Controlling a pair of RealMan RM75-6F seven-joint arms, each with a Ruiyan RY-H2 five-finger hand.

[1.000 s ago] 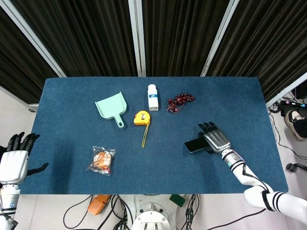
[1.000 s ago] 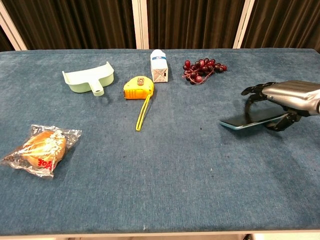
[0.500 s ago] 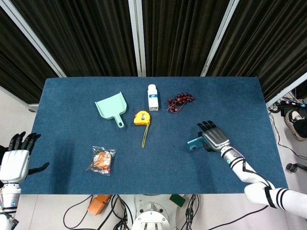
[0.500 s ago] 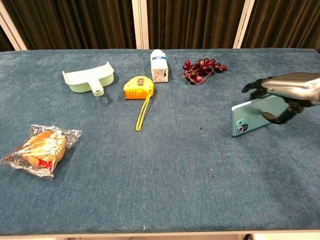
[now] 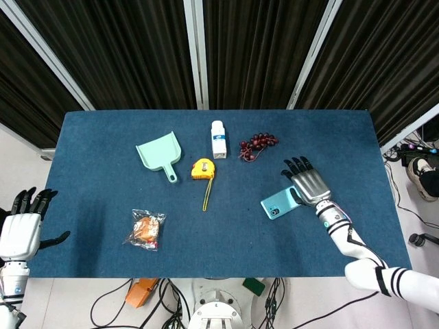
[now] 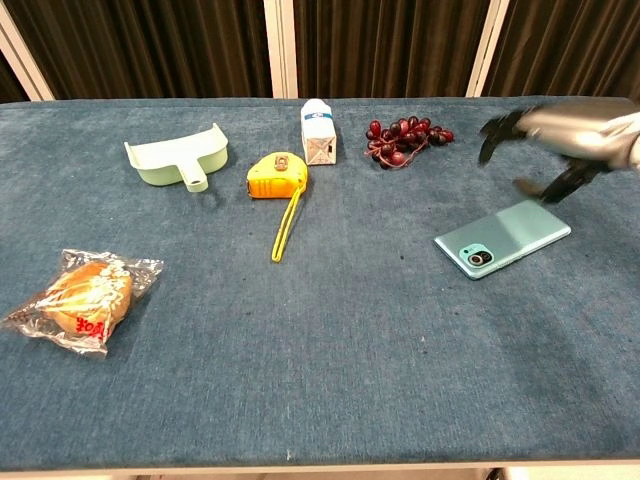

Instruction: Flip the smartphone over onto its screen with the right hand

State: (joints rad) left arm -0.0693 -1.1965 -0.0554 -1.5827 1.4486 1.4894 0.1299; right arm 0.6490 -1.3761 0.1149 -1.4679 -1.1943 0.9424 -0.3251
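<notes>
smartphone [image 6: 502, 240] screen-down; right hand [image 6: 560, 135] above, empty

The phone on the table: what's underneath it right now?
Only the blue table. The phone lies flat with its green back and camera up; its screen faces down and is hidden. The right hand hovers above it.

Silver-backed right hand [image 5: 309, 186] with black fingers [image 5: 295, 165]; white left hand [image 5: 20, 234].

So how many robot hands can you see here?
2. The right hand hovers over the phone at the table's right side; the left hand hangs off its left edge.
</notes>
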